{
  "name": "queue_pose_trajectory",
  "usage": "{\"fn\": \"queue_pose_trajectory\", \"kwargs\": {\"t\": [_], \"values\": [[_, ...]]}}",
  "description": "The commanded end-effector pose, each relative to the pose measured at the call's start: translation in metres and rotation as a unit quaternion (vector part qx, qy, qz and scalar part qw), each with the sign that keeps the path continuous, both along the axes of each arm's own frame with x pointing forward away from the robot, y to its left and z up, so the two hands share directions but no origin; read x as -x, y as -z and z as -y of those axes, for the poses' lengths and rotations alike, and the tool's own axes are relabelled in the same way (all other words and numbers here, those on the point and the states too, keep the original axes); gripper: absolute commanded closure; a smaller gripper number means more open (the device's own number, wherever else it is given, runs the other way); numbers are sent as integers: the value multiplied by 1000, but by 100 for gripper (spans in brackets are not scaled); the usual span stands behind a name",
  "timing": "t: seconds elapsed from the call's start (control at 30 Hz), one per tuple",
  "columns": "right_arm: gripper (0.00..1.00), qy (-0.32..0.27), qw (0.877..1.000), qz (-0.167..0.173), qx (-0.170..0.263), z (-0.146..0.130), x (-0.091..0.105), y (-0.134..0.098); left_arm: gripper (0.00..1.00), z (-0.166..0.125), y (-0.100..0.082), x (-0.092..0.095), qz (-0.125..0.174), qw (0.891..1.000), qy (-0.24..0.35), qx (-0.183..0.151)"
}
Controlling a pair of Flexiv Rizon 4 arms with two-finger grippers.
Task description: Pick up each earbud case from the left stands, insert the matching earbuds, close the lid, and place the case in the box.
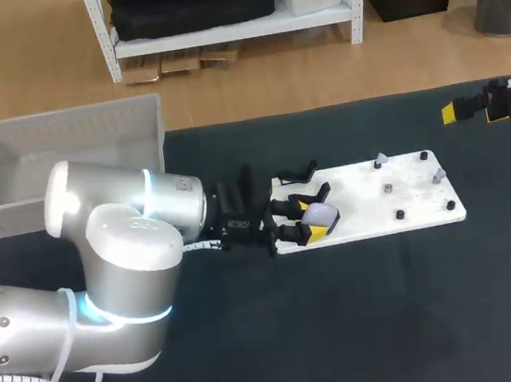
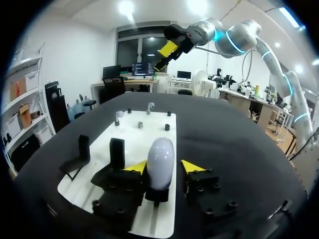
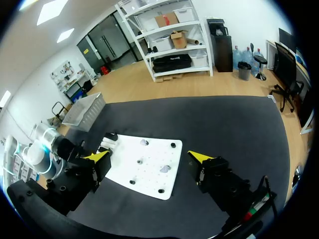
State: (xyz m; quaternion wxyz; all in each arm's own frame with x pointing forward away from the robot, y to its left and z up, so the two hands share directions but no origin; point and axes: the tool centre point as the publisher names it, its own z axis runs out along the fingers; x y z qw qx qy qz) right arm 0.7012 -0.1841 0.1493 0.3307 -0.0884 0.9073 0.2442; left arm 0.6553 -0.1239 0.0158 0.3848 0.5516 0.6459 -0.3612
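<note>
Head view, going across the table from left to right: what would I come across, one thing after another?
Pale grey plastic box → left gripper, closed on the white egg-shaped earbud case → bare end of the flat white board with small pegs → right gripper, at the table's right edge.

Dark table, white board, black pegs.
The table (image 1: 393,323) has a dark matte top, and a flat white board (image 1: 370,210) lies on it near the middle. Several small black pegs (image 1: 399,215) stand upright on the board's right half, set apart from one another, some close to its edges.
</note>
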Motion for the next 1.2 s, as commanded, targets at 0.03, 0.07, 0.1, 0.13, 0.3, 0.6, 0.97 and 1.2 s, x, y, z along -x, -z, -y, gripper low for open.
{"fn": "queue_pose_trajectory", "kwargs": {"t": [0.03,0.07,0.1,0.13,0.3,0.6,0.97,1.2], "values": [[0,0,1000,0,0,0,0,0,63,1,4,-1,0,1000,1,1],[0,0,1000,0,0,0,0,0,64,1,4,-1,-1,1000,1,1],[0,0,1000,0,0,0,0,0,64,1,4,-1,-1,1000,1,0],[0,0,1000,0,0,0,0,0,64,0,4,-1,-1,1000,1,0],[0,0,1000,0,0,0,0,0,64,0,4,-2,0,1000,0,1],[0,0,1000,0,0,0,0,0,100,-1,2,0,3,1000,3,6],[0,0,1000,0,0,0,0,0,100,-10,-19,0,26,999,6,29],[0,0,1000,0,0,0,0,0,100,-24,-49,-5,53,998,20,40]]}}
